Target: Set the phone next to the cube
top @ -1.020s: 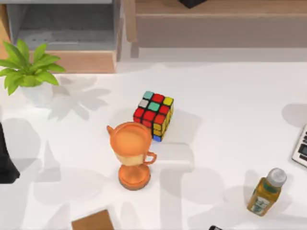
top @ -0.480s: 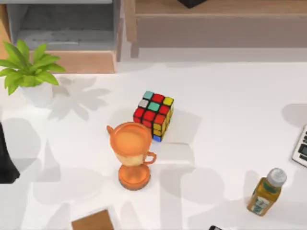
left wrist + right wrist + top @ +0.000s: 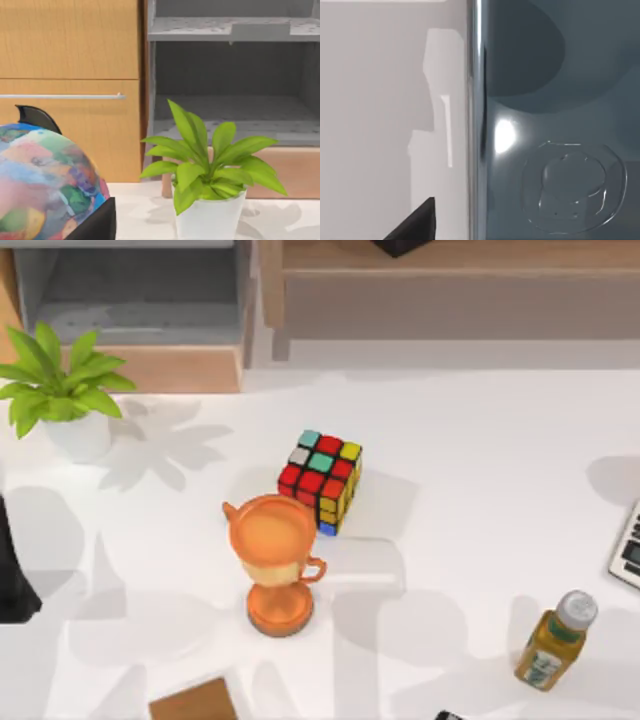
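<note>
Nothing moved since a second ago: cube (image 3: 321,481) at center frame, phone (image 3: 555,125) close under right wrist camera, not yet lifted. Couldn't tell jaw state.

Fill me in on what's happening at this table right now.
The right wrist view looks closely down on the phone, its silver rim against the white table, so the right arm is hovering just above it; no grasp shows yet. The cube sits mid-table, right by the orange trophy cup, with no phone beside it. The left wrist view faces a potted plant and a globe.
</note>
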